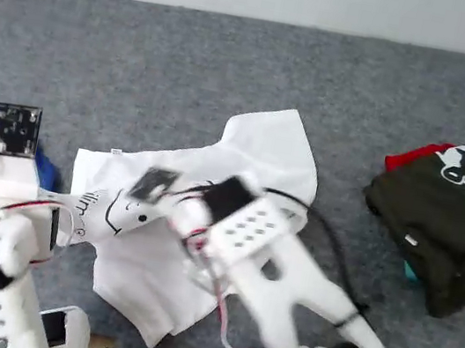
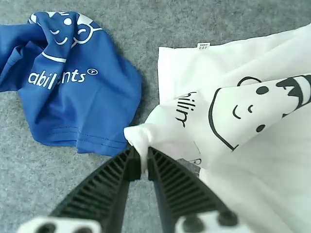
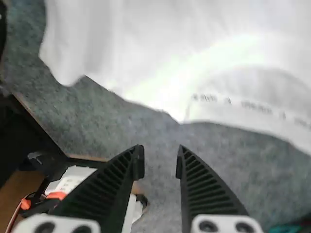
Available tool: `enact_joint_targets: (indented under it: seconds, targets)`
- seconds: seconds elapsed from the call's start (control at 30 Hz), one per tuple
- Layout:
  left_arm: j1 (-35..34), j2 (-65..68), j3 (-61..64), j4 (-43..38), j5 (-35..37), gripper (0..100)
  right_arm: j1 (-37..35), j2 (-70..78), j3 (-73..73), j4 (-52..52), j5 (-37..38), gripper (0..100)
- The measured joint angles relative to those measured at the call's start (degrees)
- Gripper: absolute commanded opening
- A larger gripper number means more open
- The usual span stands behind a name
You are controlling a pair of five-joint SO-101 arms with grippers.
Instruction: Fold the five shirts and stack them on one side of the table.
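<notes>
My left tool (image 2: 140,164) is pinching a bunched edge of the white shirt (image 2: 243,174), which lies mid-tabletop (image 2: 204,24). My right tool (image 3: 160,167) hangs spread and empty just off its hem. Next, I reckon, the right one takes hold and we fold together.

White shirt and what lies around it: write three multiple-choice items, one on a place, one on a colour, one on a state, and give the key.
1. Where does the blue shirt lie?
A. On the folded pile
B. Crumpled on the grey table beside the white shirt
C. Draped over an arm

2. What colour is the topmost folded shirt?
A. Black
B. White
C. Yellow

3. What state is the left gripper in?
A. Open over bare table
B. Shut on a fold of the white shirt
C. Shut on the blue shirt

Key:
1 B, the left wrist view shows it bunched on the table next to the white shirt's edge.
2 A, it is black with white print, over red and teal edges.
3 B, white cloth is pinched between its closed fingers.
</notes>
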State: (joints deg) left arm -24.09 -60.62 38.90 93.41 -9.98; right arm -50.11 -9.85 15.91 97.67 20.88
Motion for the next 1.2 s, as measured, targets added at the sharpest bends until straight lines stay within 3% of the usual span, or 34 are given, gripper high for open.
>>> enact_joint_targets:
  seconds: [0.4,0.77,1.03,1.2]
  targets:
    - [-0.09,16.97,0.00,-8.70,0.44,1,-16.79,26.90,-21.10,0.79,-2.64,12.2]
    - [-0.09,18.29,-1.05,-12.48,0.62,1,-25.85,29.27,-24.44,2.55,-3.25,12.1]
    - [-0.18,18.29,-1.05,-12.57,0.62,1,-26.81,30.77,-22.86,2.64,-3.25,12.1]
    - [0.18,18.29,-1.05,-12.57,0.53,1,-26.55,30.95,-17.93,-2.99,-3.25,12.5]
